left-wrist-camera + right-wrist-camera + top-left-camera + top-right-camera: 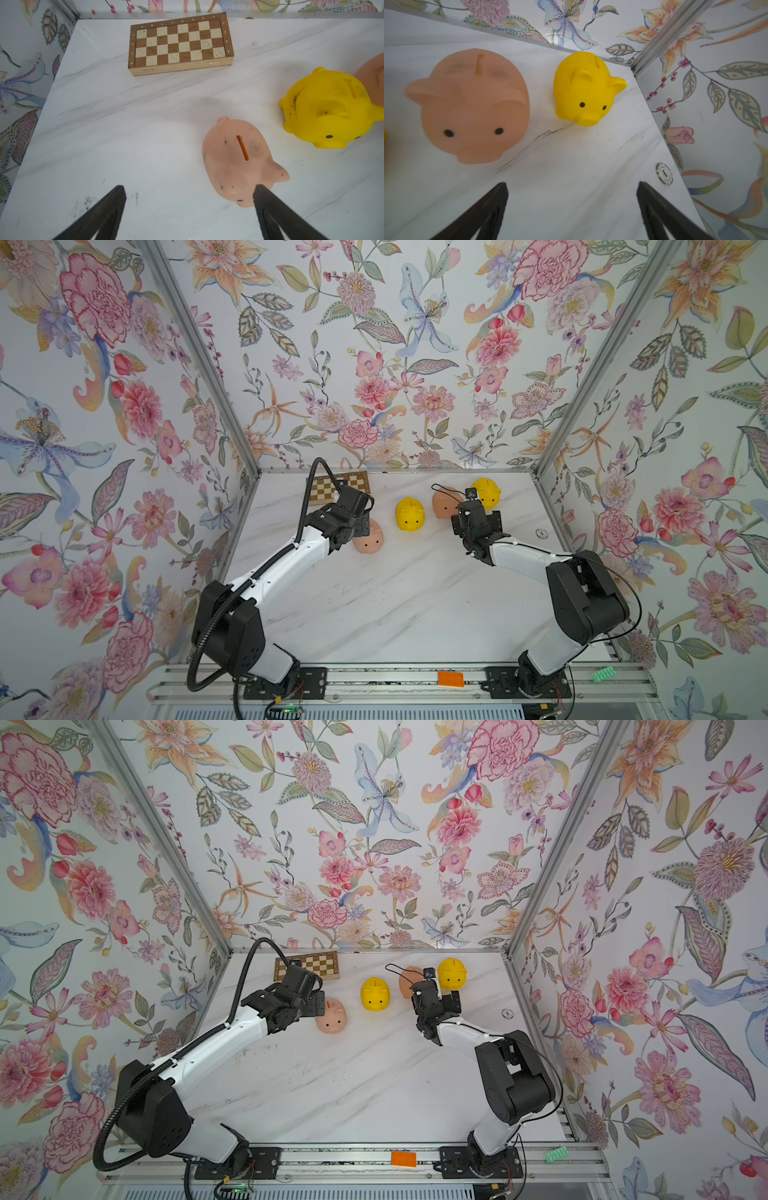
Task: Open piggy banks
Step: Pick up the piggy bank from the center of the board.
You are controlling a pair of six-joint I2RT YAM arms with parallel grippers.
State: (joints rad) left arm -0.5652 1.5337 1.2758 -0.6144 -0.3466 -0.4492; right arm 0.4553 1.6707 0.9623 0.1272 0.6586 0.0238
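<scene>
Four pigs are standing on the table (395, 605), strung out from the chessboard (180, 44): near pink pig (370, 542) closest, middle yellow pig (409, 514) next, far pink pig (441, 508) after, far yellow pig (487, 491) farthest. The left gripper (189, 186) and right gripper (572, 183) are both gaping wide, gripping nothing, the left hovering by the near pink pig.

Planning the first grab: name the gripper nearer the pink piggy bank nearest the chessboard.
Left. The left gripper hangs at that pink piggy bank, one fingertip by its face; the right gripper sits beyond the middle yellow piggy bank.
</scene>
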